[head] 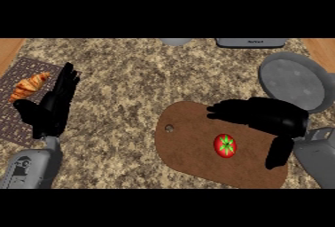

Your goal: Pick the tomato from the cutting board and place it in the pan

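A red tomato (224,145) with a green star-shaped top lies on the brown cutting board (189,146) at the lower middle right. My right hand (268,116) hovers over the board's far right part, fingers stretched leftward just beyond the tomato and the thumb hanging down at its right; it is open and holds nothing. The grey round pan (293,82) sits at the right, behind that hand. My left hand (51,106) rests open at the left, fingers pointing up.
A croissant (29,86) lies on a dark patterned mat (16,119) at the left edge, partly behind my left hand. A grey appliance (251,42) and a grey rounded object (175,41) stand at the counter's far edge.
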